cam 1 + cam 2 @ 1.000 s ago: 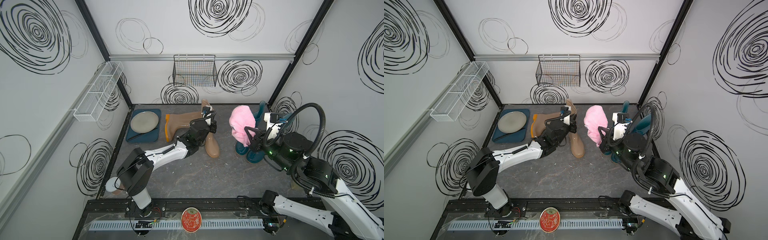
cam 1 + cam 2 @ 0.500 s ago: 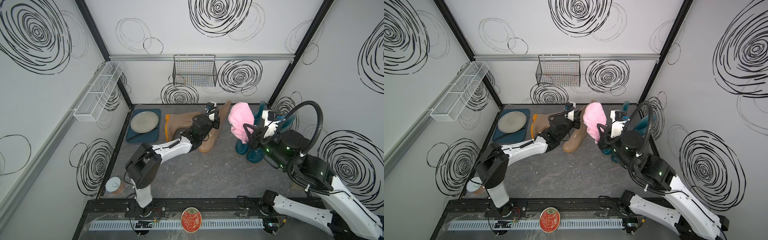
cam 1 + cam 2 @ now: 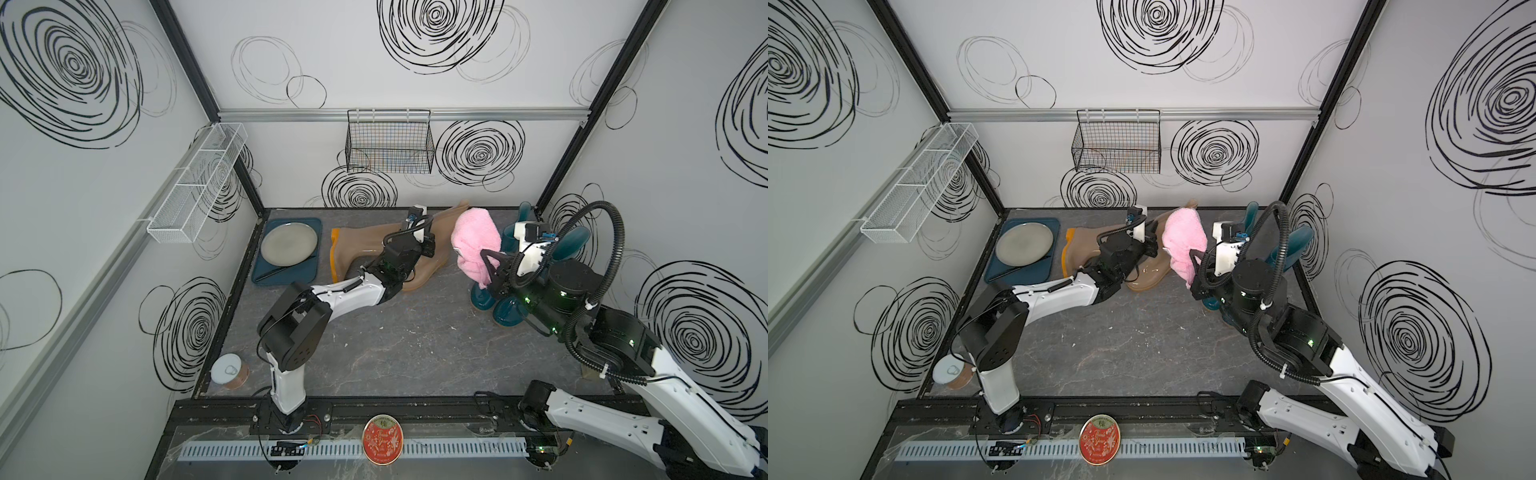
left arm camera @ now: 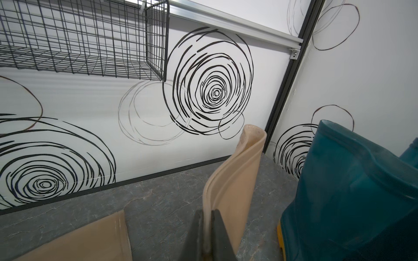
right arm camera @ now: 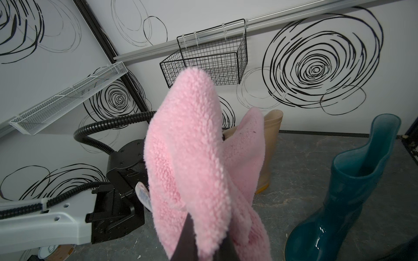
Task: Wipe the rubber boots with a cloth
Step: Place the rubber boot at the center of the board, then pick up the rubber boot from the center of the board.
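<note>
Ref point: black wire basket (image 3: 388, 145) on the back wall.

- Farthest out from the basket, on the front rail and roughly in line with it: red tin (image 3: 382, 438).
- Front corner of the counter (image 3: 415, 340), well off to the basket's left-arm side: can (image 3: 227, 371) with a white lid.
- Closer in, on the basket's right-arm side: right pincer (image 5: 207, 244) clamped on the pink cloth (image 3: 476, 241). The cloth is lifted clear of the counter and bunched above the fingers. A small white tag shows in the right wrist view.
- Same side, a bit further from the basket than the cloth: two teal boots (image 3: 508, 314), upright and side by side, partly hidden behind the right arm.
- Almost under the basket: left pincer (image 4: 207, 226) closed narrow on the shaft edge of a tan boot (image 3: 419, 276). Its foot is on the counter and its shaft leans toward the cloth. The cloth sits just beside the shaft top; can't tell if they touch.
- Under the basket's left-arm edge: second tan boot (image 3: 361, 245), lying on its side with the orange sole facing the tray.
- Further to that side: blue tray (image 3: 309, 272) with a grey plate (image 3: 289, 244) on it.
- On the side wall at about basket height: white mesh shelf (image 3: 199, 183).
</note>
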